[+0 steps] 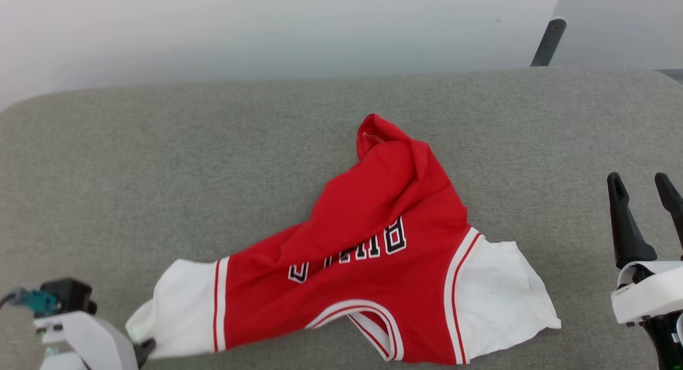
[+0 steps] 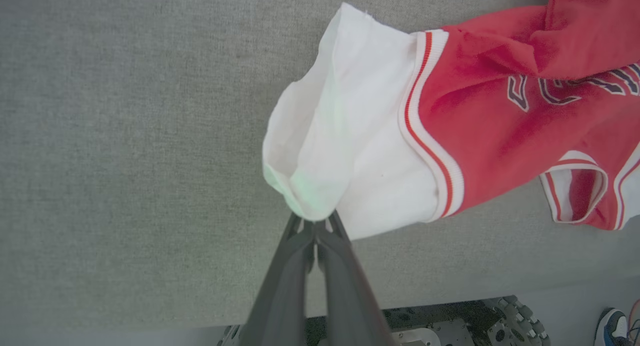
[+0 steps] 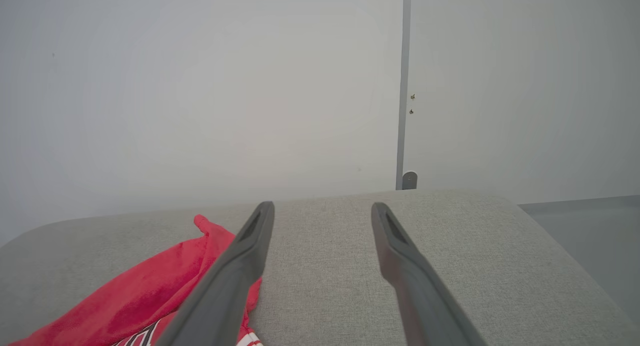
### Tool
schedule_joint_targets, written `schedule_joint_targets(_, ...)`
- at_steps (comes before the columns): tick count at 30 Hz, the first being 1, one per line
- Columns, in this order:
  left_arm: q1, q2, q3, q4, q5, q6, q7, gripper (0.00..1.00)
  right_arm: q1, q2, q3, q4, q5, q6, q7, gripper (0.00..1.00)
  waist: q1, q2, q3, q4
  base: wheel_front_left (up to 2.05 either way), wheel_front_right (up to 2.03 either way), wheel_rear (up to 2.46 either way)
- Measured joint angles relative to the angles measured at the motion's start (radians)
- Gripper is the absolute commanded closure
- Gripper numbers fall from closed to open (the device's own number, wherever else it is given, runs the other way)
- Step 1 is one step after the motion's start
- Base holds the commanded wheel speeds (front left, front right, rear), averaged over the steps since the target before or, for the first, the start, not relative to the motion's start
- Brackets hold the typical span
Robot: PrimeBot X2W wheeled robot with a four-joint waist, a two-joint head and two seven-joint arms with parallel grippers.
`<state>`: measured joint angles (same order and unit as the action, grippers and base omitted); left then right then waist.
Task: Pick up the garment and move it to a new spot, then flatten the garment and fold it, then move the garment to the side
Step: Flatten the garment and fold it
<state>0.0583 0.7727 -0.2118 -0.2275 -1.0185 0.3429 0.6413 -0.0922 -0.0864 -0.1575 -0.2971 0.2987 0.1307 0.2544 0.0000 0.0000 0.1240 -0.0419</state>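
Observation:
The garment point(image 1: 373, 263), a red jersey with white sleeves and black lettering, lies crumpled on the grey cushion, its hem bunched toward the back. In the left wrist view my left gripper point(image 2: 315, 225) is shut on the cuff of the garment's point(image 2: 450, 121) left white sleeve, lifting that edge slightly. In the head view the left gripper point(image 1: 143, 348) sits at the sleeve's front corner. My right gripper point(image 1: 643, 186) stands open at the far right, apart from the cloth. In the right wrist view its fingers point(image 3: 322, 211) are spread above bare cushion, the garment point(image 3: 150, 291) to their left.
The grey cushion point(image 1: 160, 172) ends at a pale wall behind. A dark post point(image 1: 548, 41) stands at the back right. The robot's base point(image 2: 450, 326) and a shoe point(image 2: 612, 326) show beyond the cushion's front edge.

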Motion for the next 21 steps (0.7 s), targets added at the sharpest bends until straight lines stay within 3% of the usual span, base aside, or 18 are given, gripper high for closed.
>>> schedule_joint_targets(4, 0.053, 0.005, 0.001, 0.003, 0.000, 0.018, 0.001, 1.00, 0.001, 0.002, 0.001, -0.002, 0.000, 0.000, 0.001, 0.00, -0.0001, 0.0000, -0.002, 0.009, 0.00, 0.00, 0.00)
schedule_joint_targets(10, 0.053, -0.014, -0.016, 0.104, 0.015, -0.019, -0.043, 1.00, 0.001, 0.007, 0.013, 0.005, 0.000, 0.000, 0.001, 0.00, 0.0000, 0.0000, 0.000, 0.006, 0.00, 0.00, 0.00)
schedule_joint_targets(11, 0.052, -0.020, -0.021, 0.118, 0.016, -0.027, -0.047, 0.91, 0.001, 0.006, 0.015, 0.007, 0.001, 0.000, 0.001, 0.00, 0.0000, 0.0000, -0.001, 0.005, 0.00, 0.00, 0.00)
schedule_joint_targets(12, 0.051, -0.023, -0.025, 0.129, 0.020, -0.032, -0.056, 0.68, 0.001, 0.006, 0.016, 0.009, 0.001, 0.000, 0.001, 0.00, -0.0001, 0.0000, -0.002, 0.003, 0.00, 0.00, 0.00)
schedule_joint_targets(13, 0.047, -0.025, -0.026, 0.140, 0.025, -0.037, -0.065, 0.54, 0.001, 0.007, 0.018, 0.009, 0.001, 0.000, 0.001, 0.00, 0.0000, 0.0000, -0.003, 0.002, 0.00, 0.00, 0.00)
schedule_joint_targets(15, 0.036, -0.028, -0.027, 0.148, 0.029, -0.045, -0.075, 0.00, 0.000, 0.007, 0.020, 0.009, 0.001, 0.000, 0.001, 0.00, 0.0000, 0.0000, -0.007, 0.001, 0.00, 0.00, 0.00)
schedule_joint_targets(21, 0.023, -0.022, -0.023, 0.132, 0.035, -0.048, -0.082, 0.00, 0.000, 0.005, 0.017, 0.010, 0.002, 0.000, 0.001, 0.00, 0.0000, 0.0000, -0.026, 0.005, 0.00, 0.00, 0.00)
